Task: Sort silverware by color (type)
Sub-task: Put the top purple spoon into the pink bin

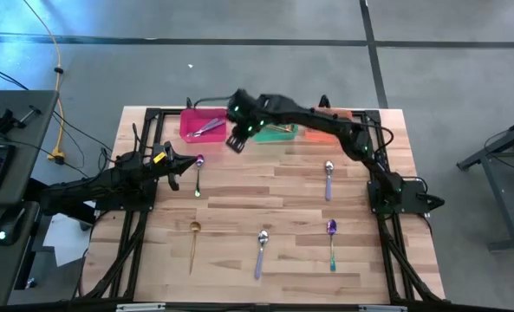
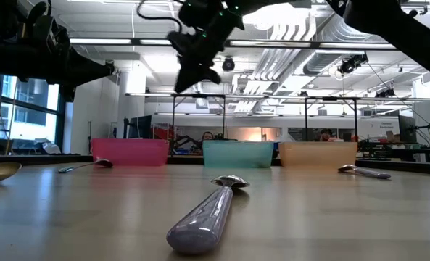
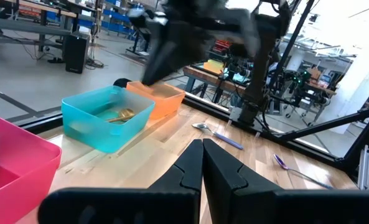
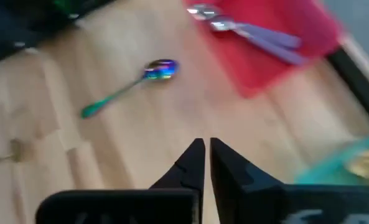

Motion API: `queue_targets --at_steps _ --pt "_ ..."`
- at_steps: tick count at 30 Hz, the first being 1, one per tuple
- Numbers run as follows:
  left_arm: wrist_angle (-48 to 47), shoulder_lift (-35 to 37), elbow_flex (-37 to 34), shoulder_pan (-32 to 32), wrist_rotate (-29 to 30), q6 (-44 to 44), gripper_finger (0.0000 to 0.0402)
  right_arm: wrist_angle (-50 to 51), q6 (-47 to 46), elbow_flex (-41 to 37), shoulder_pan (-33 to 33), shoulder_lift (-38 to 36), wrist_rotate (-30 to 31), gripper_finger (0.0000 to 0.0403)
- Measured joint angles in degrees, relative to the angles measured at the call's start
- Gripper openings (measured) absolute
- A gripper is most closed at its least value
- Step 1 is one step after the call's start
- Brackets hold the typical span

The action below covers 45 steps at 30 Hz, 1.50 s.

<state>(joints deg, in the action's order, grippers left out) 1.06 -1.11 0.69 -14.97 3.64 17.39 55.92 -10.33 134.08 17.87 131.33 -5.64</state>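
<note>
The wooden surface (image 1: 274,186) carried five loose spoons; more lay in the pink bin (image 1: 201,123). The right end effector (image 1: 236,141) hung clenched and empty between the pink and teal bin (image 1: 278,132). The left end effector (image 1: 188,166), clenched and empty, sat beside the iridescent spoon (image 1: 198,173). The left wrist view showed a gold spoon (image 3: 121,116) in the teal bin.

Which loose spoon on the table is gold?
The gold spoon near the front edge on the left arm's side. The other four loose spoons have purple or silver bowls with teal or lavender handles; this one is gold from bowl to handle.
</note>
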Motion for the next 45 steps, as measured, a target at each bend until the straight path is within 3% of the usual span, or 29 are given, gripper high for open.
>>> queue_targets --at_steps 10,45 --pt "0.02 -0.02 0.00 0.01 0.00 0.00 0.0000 -9.63 -5.54 -0.04 -5.75 1.21 1.11 0.0002" --pt "0.02 -0.02 0.00 -0.01 0.00 0.00 0.0000 -18.01 -16.61 -0.04 -7.15 1.25 1.26 0.0000"
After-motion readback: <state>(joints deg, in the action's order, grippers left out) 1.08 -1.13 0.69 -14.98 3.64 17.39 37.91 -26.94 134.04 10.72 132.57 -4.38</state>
